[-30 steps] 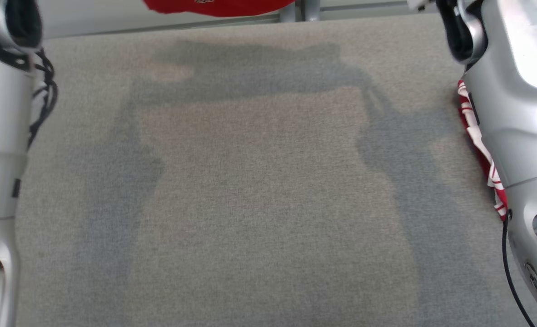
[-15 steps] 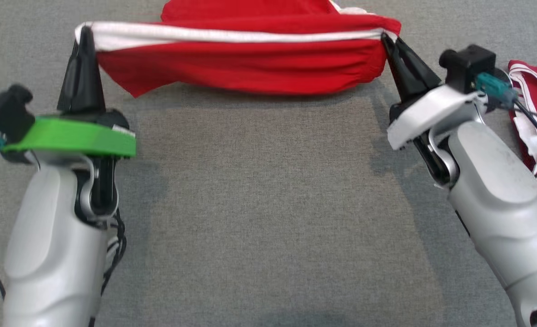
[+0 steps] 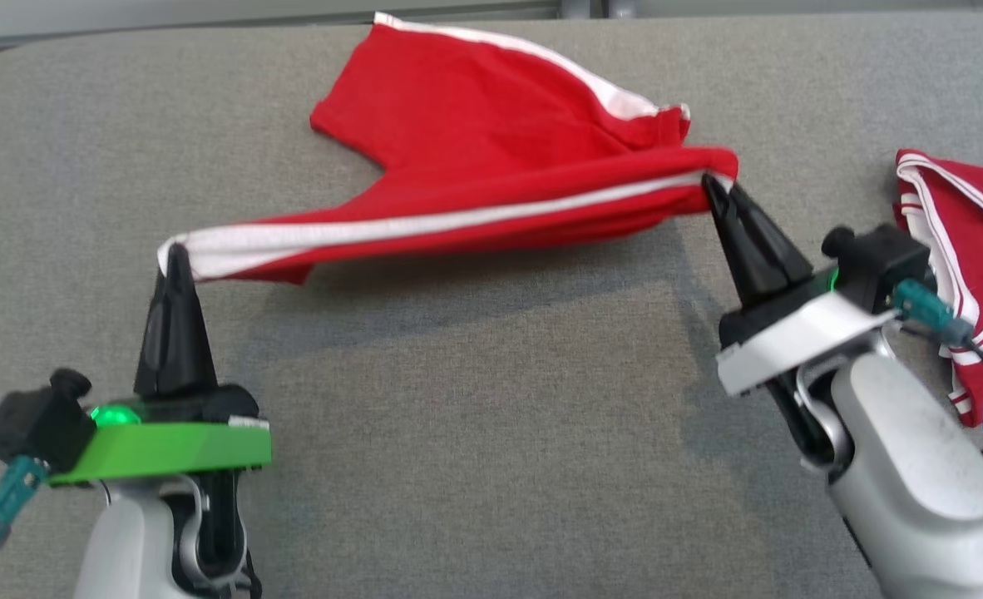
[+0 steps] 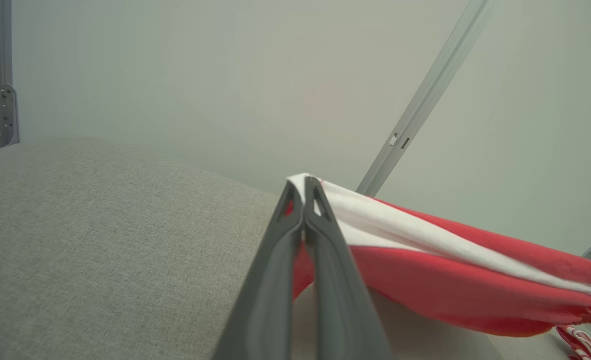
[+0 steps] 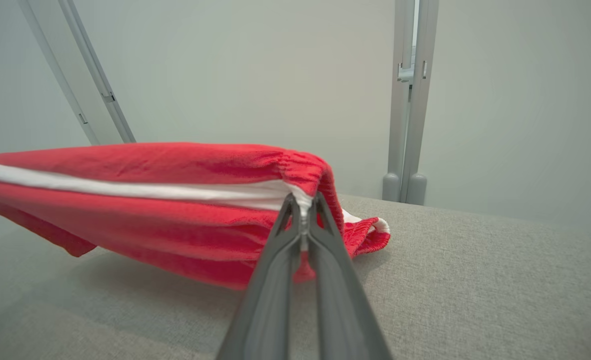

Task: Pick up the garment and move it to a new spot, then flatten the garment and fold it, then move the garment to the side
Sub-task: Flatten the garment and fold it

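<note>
The garment (image 3: 475, 141) is red with a white stripe along one edge, and it hangs stretched between my two grippers above the grey table. My left gripper (image 3: 177, 254) is shut on its white-edged left end, seen close in the left wrist view as the garment (image 4: 450, 260) pinched at the gripper (image 4: 304, 186) tips. My right gripper (image 3: 714, 185) is shut on the gathered right end, where the garment (image 5: 150, 200) bunches at the gripper (image 5: 303, 202). The far part of the cloth rests on the table toward the back.
A second red garment with white stripes (image 3: 961, 241) lies at the table's right edge, beside my right forearm. The grey fabric table (image 3: 475, 416) has a rounded far left corner. Metal frame posts (image 5: 408, 100) stand behind the table against a pale wall.
The head camera has shifted between frames. The garment's left end now sits lower and nearer than the right, so the stretched edge slants, and more cloth trails on the table behind.
</note>
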You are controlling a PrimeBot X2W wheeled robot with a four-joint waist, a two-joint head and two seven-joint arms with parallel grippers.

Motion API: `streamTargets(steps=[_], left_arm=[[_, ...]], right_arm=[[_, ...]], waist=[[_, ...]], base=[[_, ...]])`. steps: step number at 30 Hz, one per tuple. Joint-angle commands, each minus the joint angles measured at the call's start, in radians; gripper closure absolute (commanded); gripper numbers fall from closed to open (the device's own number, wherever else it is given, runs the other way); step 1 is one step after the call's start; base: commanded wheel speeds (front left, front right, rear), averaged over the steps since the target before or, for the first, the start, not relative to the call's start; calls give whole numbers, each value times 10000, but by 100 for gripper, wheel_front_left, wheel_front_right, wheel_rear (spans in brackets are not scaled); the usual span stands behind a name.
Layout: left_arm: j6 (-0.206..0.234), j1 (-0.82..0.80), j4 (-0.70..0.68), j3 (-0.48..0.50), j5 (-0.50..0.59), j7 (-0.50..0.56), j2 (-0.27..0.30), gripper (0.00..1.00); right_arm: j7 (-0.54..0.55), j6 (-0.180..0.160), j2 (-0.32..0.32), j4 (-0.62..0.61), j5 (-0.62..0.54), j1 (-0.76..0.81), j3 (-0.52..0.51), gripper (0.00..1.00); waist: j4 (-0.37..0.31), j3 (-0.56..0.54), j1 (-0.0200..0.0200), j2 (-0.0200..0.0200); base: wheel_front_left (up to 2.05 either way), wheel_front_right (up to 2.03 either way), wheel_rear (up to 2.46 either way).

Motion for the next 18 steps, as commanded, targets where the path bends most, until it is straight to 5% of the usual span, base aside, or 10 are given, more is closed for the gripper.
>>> streamTargets(steps=[1, 18], left_arm=[[-37, 453, -123, 44, 146, -31, -41, 100], [335, 3906, -1161, 14, 376, -33, -239, 100]], right_arm=[[-28, -21, 24, -202, -167, 525, -116, 100], [-29, -21, 805, -1788, -905, 4638, -865, 100]], waist=[[126, -474, 0, 40], [28, -2762, 0, 40]], base=[[0, 0, 0], [0, 0, 0]])
